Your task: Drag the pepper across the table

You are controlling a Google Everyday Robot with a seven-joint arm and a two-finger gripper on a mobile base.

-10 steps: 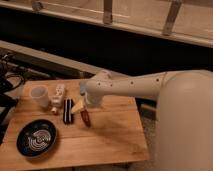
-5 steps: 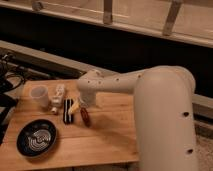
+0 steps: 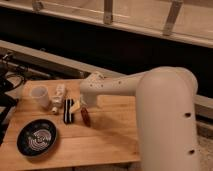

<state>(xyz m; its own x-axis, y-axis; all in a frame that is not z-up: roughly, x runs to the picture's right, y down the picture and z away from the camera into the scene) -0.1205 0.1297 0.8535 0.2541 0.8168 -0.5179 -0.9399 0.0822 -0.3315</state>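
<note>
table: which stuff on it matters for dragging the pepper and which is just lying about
For the job: pepper; table; gripper, down at the pepper's far end.

Lying about: black block left of the pepper; cup; pale tube; dark dish.

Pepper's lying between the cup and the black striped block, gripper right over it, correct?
Not quite. In the camera view the pepper lies on the table on the side of the black striped block away from the cup, not between them. The gripper is right over it, as you said.
</note>
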